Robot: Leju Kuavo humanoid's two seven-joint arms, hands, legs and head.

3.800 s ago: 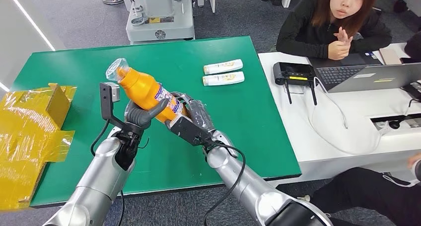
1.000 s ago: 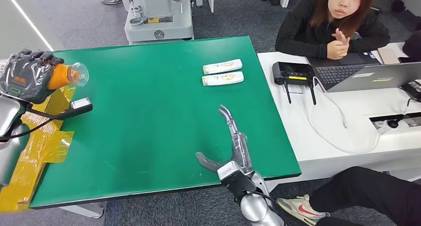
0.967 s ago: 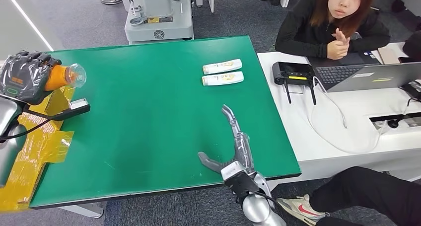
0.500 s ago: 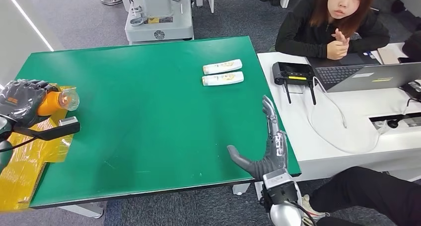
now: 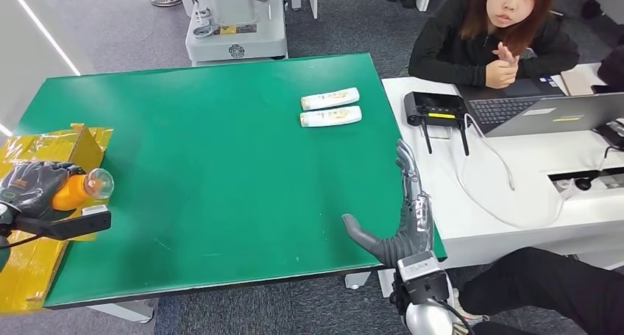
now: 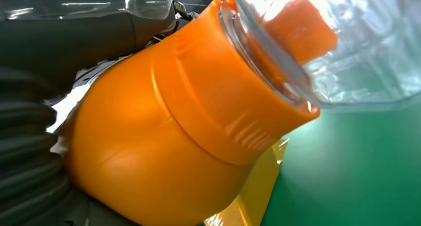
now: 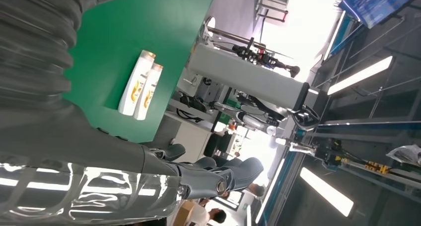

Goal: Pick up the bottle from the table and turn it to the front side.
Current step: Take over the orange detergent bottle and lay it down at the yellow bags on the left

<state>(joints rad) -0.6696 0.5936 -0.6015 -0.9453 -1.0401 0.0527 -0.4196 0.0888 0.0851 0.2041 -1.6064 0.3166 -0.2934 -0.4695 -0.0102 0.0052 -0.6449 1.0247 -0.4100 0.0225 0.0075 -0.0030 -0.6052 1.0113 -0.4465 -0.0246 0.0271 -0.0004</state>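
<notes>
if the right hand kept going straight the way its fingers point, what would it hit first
Probably nothing on the green table. The right hand points along the table's right edge, past the two white bottles. The black device lies closest, though depth is unclear.

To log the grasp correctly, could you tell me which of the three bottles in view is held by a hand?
The orange bottle with the clear cap, gripped by the left hand over the yellow box. The two white bottles lie untouched on the green table.

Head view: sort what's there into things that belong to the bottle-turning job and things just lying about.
Part of the job:
- orange bottle, held in the left hand over the yellow box
- right hand, open at the table's near right edge
- green table

Just lying about:
- two white bottles side by side
- laptop and black controller on the white desk
</notes>
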